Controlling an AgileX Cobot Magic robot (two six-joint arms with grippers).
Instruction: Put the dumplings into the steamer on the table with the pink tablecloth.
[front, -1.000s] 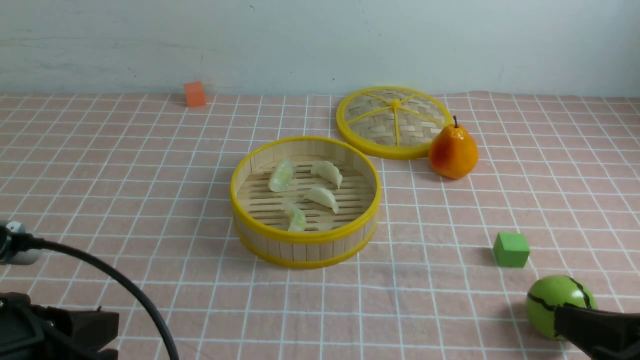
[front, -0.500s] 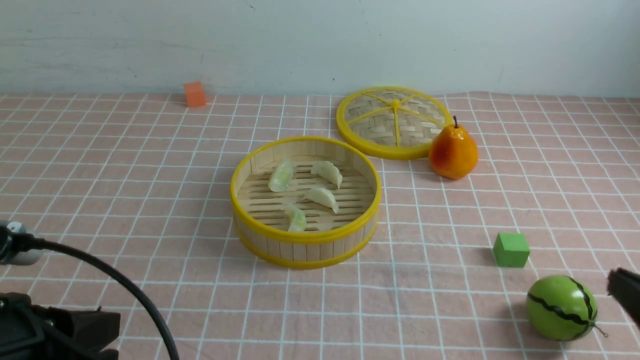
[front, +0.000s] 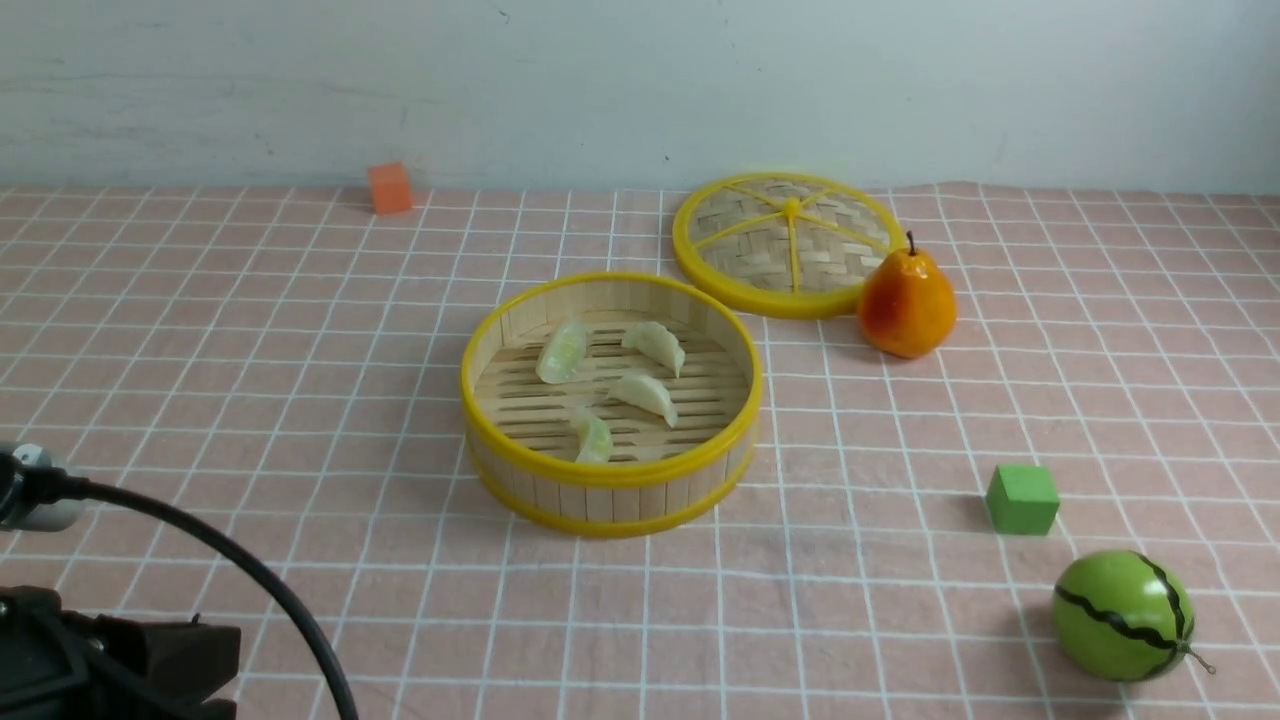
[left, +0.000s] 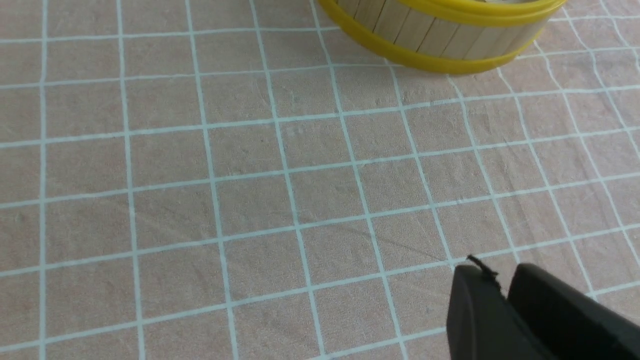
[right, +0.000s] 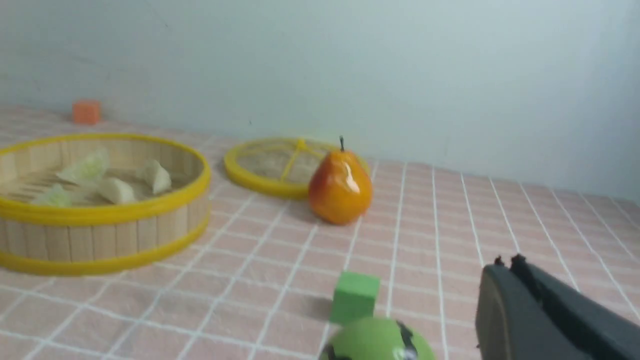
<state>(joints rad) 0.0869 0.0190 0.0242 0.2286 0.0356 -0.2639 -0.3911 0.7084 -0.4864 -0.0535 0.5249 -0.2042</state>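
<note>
Pink tablecloth over table; steamer at centre, containing all four dumplings; left gripper fingers nearly touching, holding nothing; right gripper clenched, empty.

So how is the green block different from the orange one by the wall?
The green block sits near the front on the robot's right, next to the toy melon; the orange block sits far back on the left, against the wall. They differ in colour. Both are small cubes resting on the pink cloth.
</note>
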